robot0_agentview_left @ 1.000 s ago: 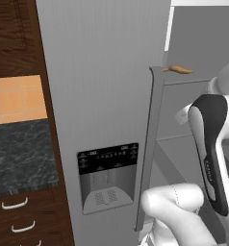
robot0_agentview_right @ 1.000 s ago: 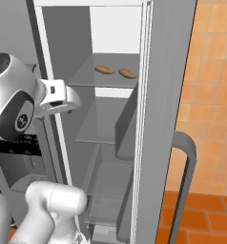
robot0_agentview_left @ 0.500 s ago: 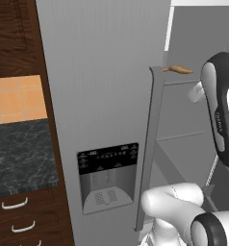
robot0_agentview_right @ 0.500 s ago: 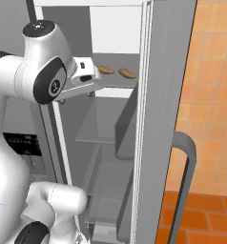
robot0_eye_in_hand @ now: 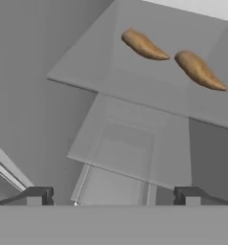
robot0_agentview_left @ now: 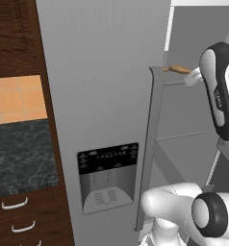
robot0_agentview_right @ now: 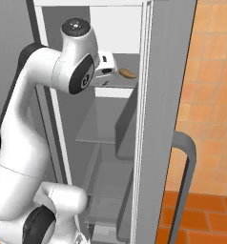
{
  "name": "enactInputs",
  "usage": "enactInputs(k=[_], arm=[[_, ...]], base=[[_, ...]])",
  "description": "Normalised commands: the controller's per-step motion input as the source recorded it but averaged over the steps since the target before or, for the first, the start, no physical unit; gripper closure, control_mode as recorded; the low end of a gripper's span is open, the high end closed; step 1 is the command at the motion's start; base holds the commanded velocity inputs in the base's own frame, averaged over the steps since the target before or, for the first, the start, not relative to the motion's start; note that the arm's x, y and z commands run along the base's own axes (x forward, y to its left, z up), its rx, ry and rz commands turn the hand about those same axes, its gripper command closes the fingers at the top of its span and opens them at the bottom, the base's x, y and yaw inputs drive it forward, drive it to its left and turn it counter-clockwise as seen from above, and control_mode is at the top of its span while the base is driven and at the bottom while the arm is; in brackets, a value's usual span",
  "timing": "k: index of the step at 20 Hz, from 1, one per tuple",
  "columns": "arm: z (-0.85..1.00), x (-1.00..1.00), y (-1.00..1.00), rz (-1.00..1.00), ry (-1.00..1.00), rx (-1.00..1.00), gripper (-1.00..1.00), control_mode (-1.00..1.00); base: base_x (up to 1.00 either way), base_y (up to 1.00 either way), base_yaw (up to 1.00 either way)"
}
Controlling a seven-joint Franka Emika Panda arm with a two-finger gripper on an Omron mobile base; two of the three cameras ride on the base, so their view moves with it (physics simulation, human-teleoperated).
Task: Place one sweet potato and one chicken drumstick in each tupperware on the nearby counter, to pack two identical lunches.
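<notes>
early stage: hand (robot0_eye_in_hand: 113, 195) wide open and empty, reaching into the open fridge (robot0_agentview_right: 115, 143) toward two sweet potatoes (robot0_eye_in_hand: 143, 45) (robot0_eye_in_hand: 199, 70) lying on the upper shelf (robot0_eye_in_hand: 135, 86); nothing picked yet, drumsticks and all packing left.

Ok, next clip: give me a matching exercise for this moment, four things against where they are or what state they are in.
Things:
1. sweet potatoes
2. hand
3. counter
4. fridge door handle

Places or states:
A. dark marbled stone, left of the fridge, above wooden drawers
B. open, holding nothing, short of the shelf
C. two lying apart on the upper fridge shelf
D. grey upright bar on the closed door, beside the dispenser panel

Pairs: 1-C, 2-B, 3-A, 4-D
</notes>
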Motion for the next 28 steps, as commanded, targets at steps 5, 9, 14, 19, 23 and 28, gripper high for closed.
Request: enactInputs(k=[5,9,14,19,23,28], arm=[[0.03,0.67,-0.06,0.0,-0.05,0.03,-1.0,-1.0],[0.09,0.67,-0.1,0.05,0.0,0.01,-1.0,-1.0],[0.0,0.77,-0.29,0.11,0.0,0.01,-1.0,-1.0],[0.0,0.8,-0.26,0.08,-0.01,0.01,-1.0,-1.0],[-0.13,0.81,-0.13,0.05,0.0,0.0,-1.0,-1.0],[-0.17,0.71,-0.24,0.08,0.02,0.0,-1.0,-1.0]], base=[[0.0,0.0,0.0],[0.0,0.0,0.0],[0.0,0.0,0.0],[0.0,0.0,0.0],[0.0,0.0,0.0],[0.0,0.0,0.0]])
